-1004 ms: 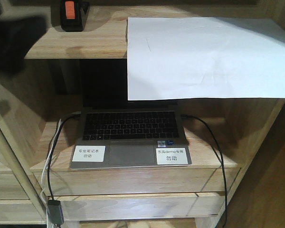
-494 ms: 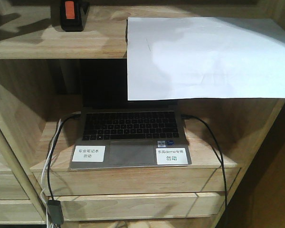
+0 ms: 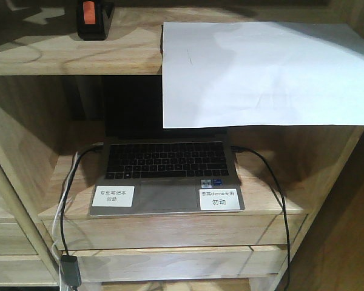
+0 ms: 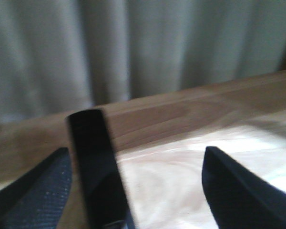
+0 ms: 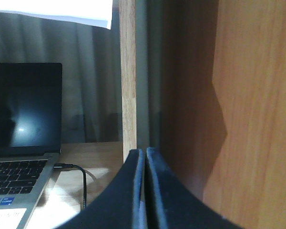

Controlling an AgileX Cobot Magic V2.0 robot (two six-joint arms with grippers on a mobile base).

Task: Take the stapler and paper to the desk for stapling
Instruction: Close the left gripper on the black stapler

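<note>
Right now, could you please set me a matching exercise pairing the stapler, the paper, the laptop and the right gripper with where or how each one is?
Things:
1. stapler
2. paper
3. laptop
4. right gripper

Places or states:
A. lid open, on the lower shelf
B. hanging over the front edge of the upper shelf
C. jaws pressed shut, nothing between them
D. standing on the left part of the upper shelf

Pairs: 1-D, 2-B, 3-A, 4-C.

Open laptop (image 3: pixel 170 160) on shelf unit (image 3: pixel 170 231); white labels (image 3: pixel 113 195) on palmrest.
</note>
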